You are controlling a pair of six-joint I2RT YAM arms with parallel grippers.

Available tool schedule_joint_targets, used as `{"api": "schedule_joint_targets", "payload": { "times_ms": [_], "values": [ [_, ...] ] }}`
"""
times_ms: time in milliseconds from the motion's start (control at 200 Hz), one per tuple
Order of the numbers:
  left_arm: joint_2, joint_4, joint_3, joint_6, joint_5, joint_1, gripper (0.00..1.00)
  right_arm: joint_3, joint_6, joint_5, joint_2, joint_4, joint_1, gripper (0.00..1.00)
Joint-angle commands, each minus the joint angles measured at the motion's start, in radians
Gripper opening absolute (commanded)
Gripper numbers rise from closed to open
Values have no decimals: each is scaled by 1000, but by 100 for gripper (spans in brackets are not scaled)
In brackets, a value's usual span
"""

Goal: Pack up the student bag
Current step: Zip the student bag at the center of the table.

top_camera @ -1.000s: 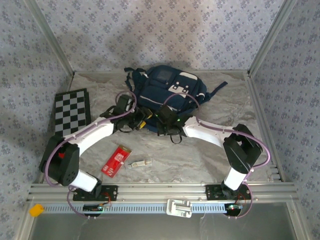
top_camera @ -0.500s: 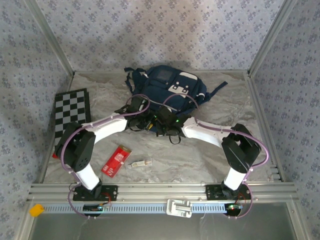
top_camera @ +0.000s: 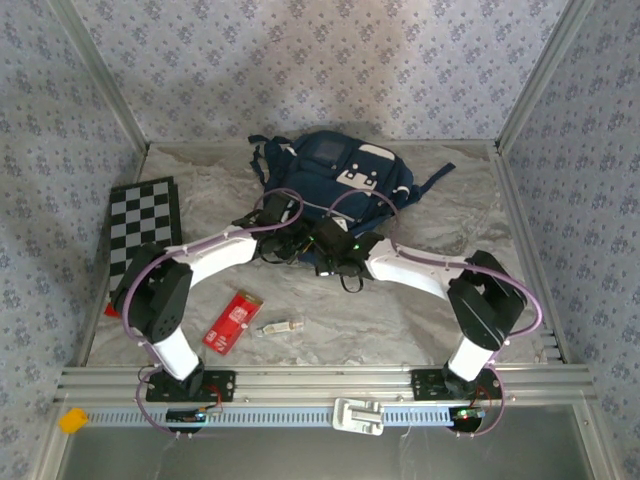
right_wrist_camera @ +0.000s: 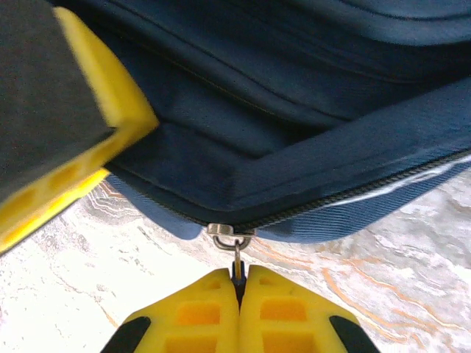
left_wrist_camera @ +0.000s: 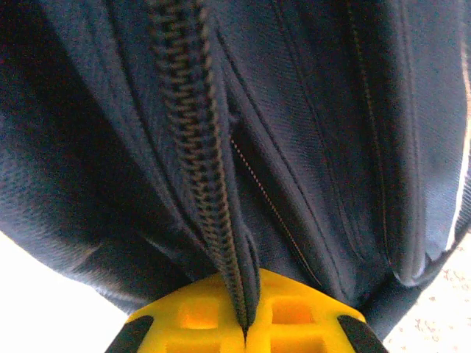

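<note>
One zipper pull in right tool

Blue-grey floral walls, marbled tabletop

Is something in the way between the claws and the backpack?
Nothing visible. The left claw pinches the zipper seam of the backpack, and the right claw pinches its zipper pull.

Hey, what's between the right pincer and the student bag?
In the right wrist view, a metal zipper pull links them: the right pincer pinches its tab, and its slider sits on the student bag.
</note>
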Motion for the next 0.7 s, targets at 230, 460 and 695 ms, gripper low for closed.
{"api": "schedule_joint_targets", "payload": {
  "times_ms": [230, 460, 695],
  "values": [
    [-236, -77, -86, 200, -48, 116, 0, -118, 51, 108, -142, -175, -51, 0],
    [-274, -117, -96, 284, 2, 221, 0, -159, 29, 109, -144, -163, -147, 0],
    [-281, -80, -109, 294, 60, 250, 0, -134, -25, 119, -144, -138, -146, 0]
  ]
}}
